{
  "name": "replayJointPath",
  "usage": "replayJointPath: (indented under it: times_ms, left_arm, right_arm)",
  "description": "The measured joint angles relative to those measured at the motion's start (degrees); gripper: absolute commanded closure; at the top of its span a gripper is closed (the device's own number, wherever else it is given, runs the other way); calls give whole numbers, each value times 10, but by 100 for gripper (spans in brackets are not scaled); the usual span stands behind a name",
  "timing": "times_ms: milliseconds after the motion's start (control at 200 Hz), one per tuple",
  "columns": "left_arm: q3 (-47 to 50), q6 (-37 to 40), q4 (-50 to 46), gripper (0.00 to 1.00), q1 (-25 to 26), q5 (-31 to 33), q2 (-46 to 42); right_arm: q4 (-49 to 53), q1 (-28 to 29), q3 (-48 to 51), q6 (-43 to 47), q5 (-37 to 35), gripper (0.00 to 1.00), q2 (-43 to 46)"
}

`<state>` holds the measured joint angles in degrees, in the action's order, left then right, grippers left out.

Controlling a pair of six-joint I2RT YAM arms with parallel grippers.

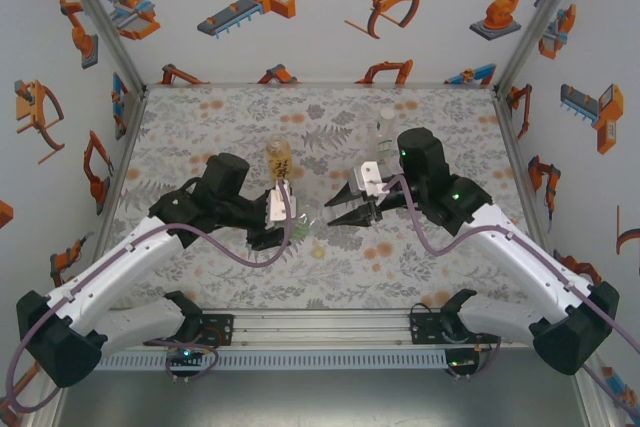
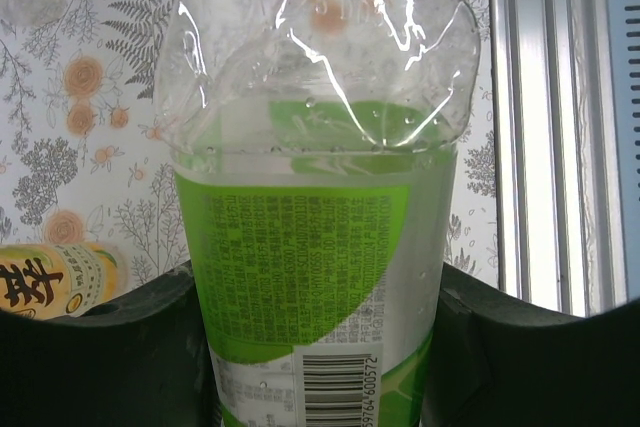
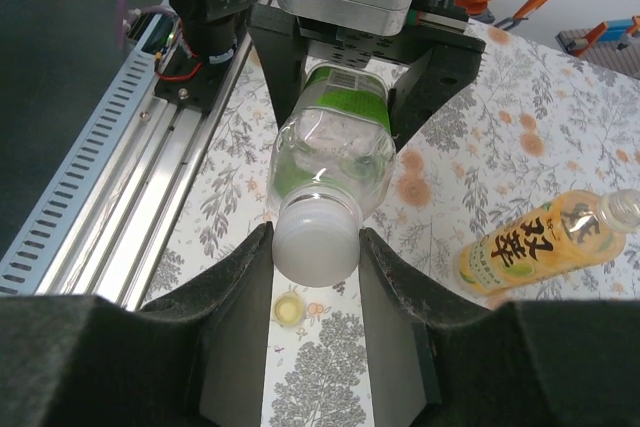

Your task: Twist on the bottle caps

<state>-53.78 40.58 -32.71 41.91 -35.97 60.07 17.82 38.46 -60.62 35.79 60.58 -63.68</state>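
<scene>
With the slim clear green-labelled plastic bottle [image 2: 320, 247] clamped sideways in the left claw [image 2: 315, 347] over the near-centre bench [image 1: 200, 117] and its whitish round plastic cap [image 3: 314, 239] pinched by the right claw [image 3: 316, 265], cross-threading is risked if axes are misaligned.

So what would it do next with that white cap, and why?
Probably turn the right gripper: it is shut on the white cap, seated on the neck of the green-label bottle, whose body the left gripper clamps.
</scene>
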Motion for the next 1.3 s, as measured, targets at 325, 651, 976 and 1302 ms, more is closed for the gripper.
replayJointPath:
  times_ms: [325, 651, 976, 1302]
  left_arm:
    - [0, 3, -9, 100, 0, -14, -9]
    - [5, 2, 10, 100, 0, 2, -36]
    - [11, -3, 28, 100, -1, 46, -43]
    - [18, -10, 50, 100, -4, 85, -48]
  right_arm:
    - [11, 5, -8, 3, 10, 98, 0]
    - [-40, 6, -7, -75, 11, 100, 3]
    - [-129, 6, 27, -231, -47, 100, 9]
    - [-181, 12, 47, -432, -150, 100, 10]
